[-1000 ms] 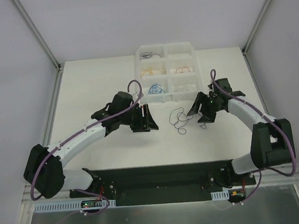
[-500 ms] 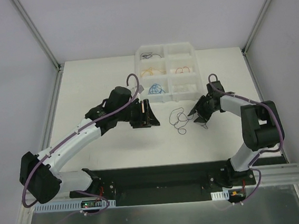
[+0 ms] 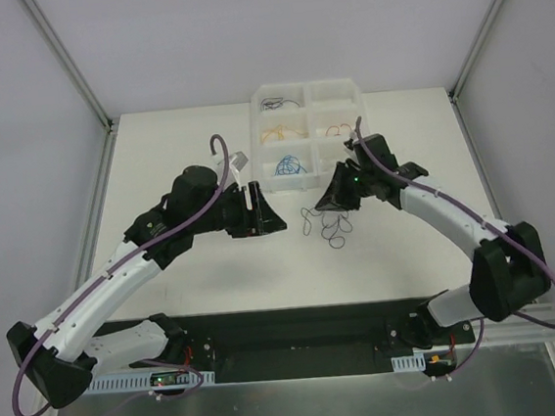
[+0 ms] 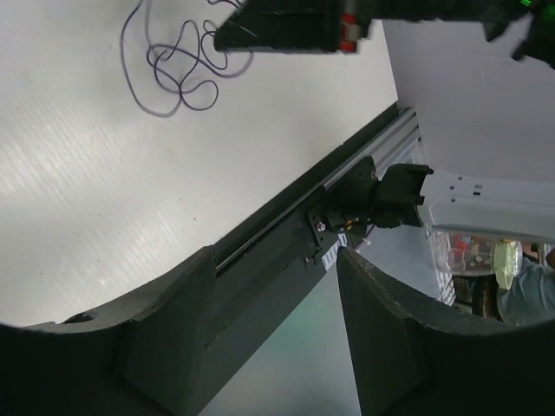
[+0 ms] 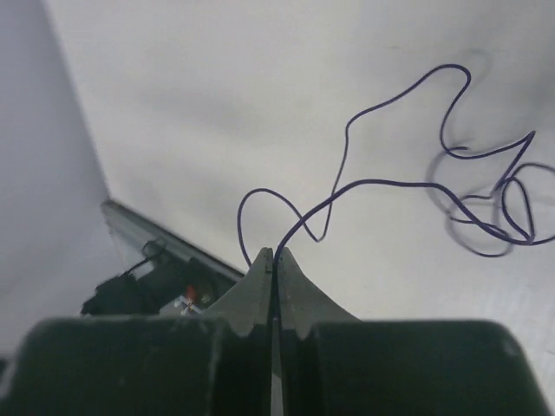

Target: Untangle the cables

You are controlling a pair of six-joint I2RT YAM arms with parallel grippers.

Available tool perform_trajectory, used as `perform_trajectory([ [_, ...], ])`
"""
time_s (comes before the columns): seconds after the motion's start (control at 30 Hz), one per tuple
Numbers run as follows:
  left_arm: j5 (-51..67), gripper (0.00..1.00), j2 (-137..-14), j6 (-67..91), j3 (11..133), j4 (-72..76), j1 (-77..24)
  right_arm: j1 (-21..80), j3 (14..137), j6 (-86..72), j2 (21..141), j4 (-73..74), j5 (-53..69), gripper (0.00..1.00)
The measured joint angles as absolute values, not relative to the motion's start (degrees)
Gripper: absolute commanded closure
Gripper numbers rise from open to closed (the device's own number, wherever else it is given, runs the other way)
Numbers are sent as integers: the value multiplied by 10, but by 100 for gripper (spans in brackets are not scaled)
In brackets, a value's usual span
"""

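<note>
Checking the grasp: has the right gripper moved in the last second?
Yes. The right gripper shifted left, toward the white compartment tray's middle, onto the thin purple cable.

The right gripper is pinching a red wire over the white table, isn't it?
Not quite: the wire is not red. The right gripper is pinching a dark purple wire over the white table. The right wrist view shows the colour, with the jaws shut on the wire's end.
</note>
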State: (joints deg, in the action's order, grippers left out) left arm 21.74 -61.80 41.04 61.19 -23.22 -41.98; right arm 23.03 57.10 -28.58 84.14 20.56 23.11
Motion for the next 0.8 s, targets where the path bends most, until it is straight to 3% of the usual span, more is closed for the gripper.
perform_trajectory([
  [0.17, 172, 30, -542, 425, 565, -200, -420, 324, 648, -291, 738, 195, 265, 99],
  [0.33, 157, 30, -489, 431, 528, -148, -420, 342, 681, -319, 703, 186, 289, 99],
  [0.63, 165, 27, -520, 394, 551, -116, -420, 341, 685, -388, 705, 151, 322, 99],
  [0.73, 184, 36, -554, 393, 564, -110, -420, 341, 684, -402, 707, 141, 331, 99],
  [0.8, 194, 55, -580, 394, 565, -110, -420, 341, 679, -406, 707, 131, 334, 99],
])
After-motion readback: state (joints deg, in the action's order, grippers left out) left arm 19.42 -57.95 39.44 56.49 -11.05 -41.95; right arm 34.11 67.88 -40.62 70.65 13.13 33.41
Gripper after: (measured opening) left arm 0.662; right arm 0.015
